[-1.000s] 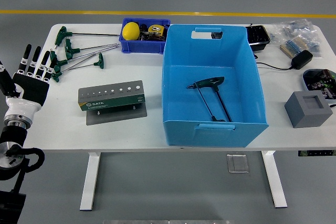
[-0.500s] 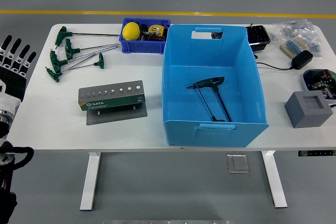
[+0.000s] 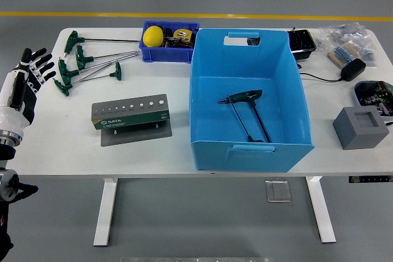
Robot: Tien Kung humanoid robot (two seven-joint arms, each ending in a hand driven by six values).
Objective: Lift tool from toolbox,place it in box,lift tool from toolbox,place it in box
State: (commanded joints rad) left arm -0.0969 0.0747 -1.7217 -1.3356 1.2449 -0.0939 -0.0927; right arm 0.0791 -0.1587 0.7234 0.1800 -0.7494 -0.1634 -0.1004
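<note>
The white counter [image 3: 73, 151] carries everything. The big blue box [image 3: 249, 99] sits well off to the right of the left robot hand [image 3: 27, 75] and already holds two T-handle wrenches [image 3: 249, 115] on its floor. That robot hand hovers at the counter's left edge, fingers spread and holding nothing; the right one is not in view.

Just right of the robot hand lie the loose T-handle tools [image 3: 86, 62], green grips toward it, thin steel shafts running away to the right. They look stiff, fairly light and slippery along the bare metal, so the moulded green handle is probably the place to take hold; the shafts cross one another, and lifting one may drag its neighbour.

Beyond them, further right, a small blue bin [image 3: 166, 44] holds a yellow ball [image 3: 152, 36]. Nearer the counter's front, right of the robot hand, stands the grey tool holder [image 3: 130, 115], which any low carry toward the box would have to clear, as well as the box's tall wall.
</note>
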